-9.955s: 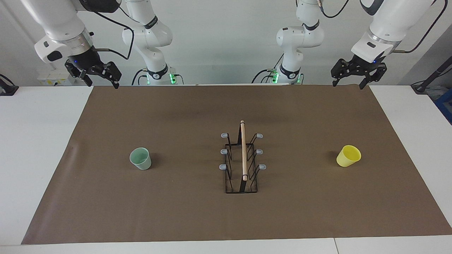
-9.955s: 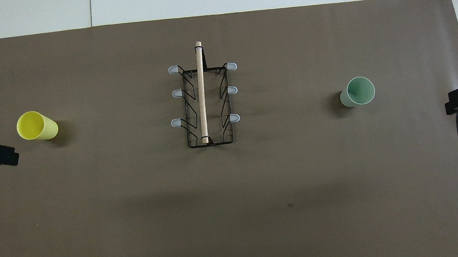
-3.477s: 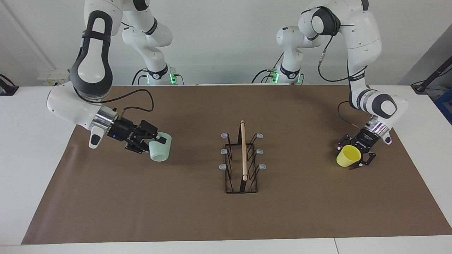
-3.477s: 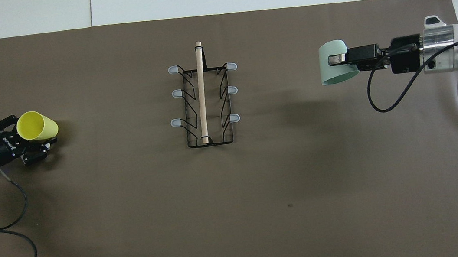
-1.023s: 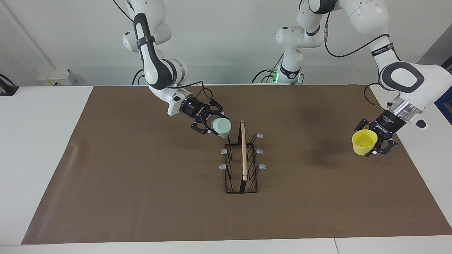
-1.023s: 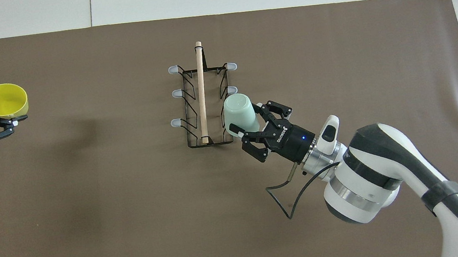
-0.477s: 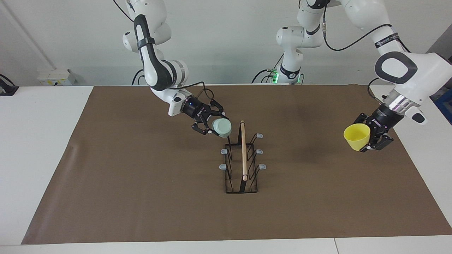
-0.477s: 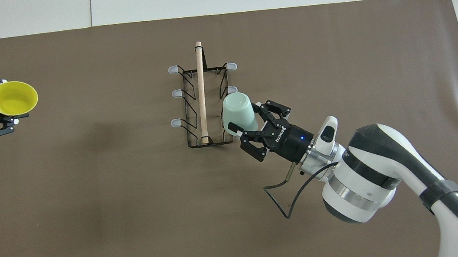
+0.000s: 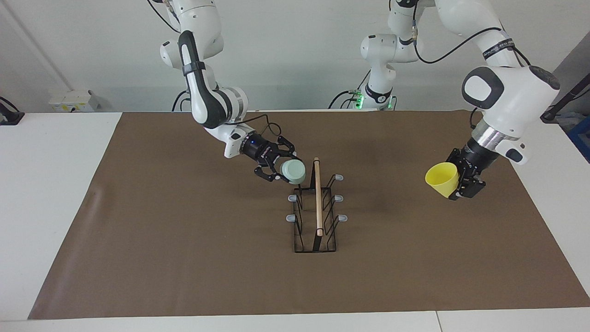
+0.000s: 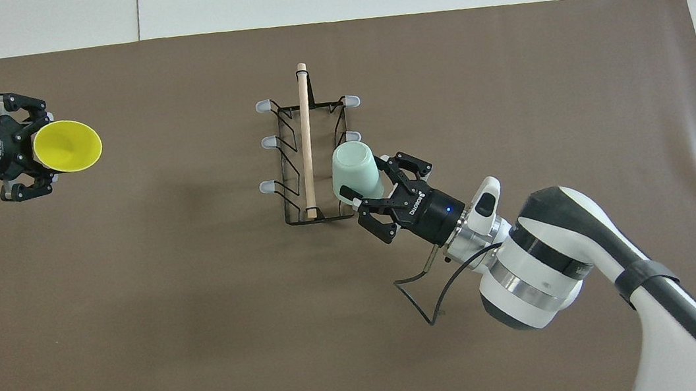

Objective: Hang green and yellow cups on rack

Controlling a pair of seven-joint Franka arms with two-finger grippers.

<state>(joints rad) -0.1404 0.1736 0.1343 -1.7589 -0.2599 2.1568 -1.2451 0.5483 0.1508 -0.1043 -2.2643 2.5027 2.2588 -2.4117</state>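
Note:
The black wire rack (image 9: 298,230) (image 10: 286,193) with its wooden top rod (image 9: 317,198) stands mid-mat. My right gripper (image 9: 280,168) (image 10: 370,188) is shut on the pale green cup (image 9: 293,172) (image 10: 355,171). That cup is tipped over, bottom up, against the rack's prong nearest the robots on the right arm's side, and it hides that prong. My left gripper (image 9: 457,183) (image 10: 39,151) is shut on the yellow cup (image 9: 441,180) (image 10: 67,147). It holds the cup in the air on its side, mouth turned toward the rack, over the mat at the left arm's end.
A brown mat (image 9: 184,258) covers most of the white table (image 9: 50,193). Several grey-tipped prongs (image 9: 339,198) of the rack stand bare. The right arm's black cable (image 10: 423,292) loops low over the mat near the rack.
The left gripper has carried the yellow cup toward the rack and tipped its mouth that way. The right gripper has carried the green cup over to the rack's near prong.

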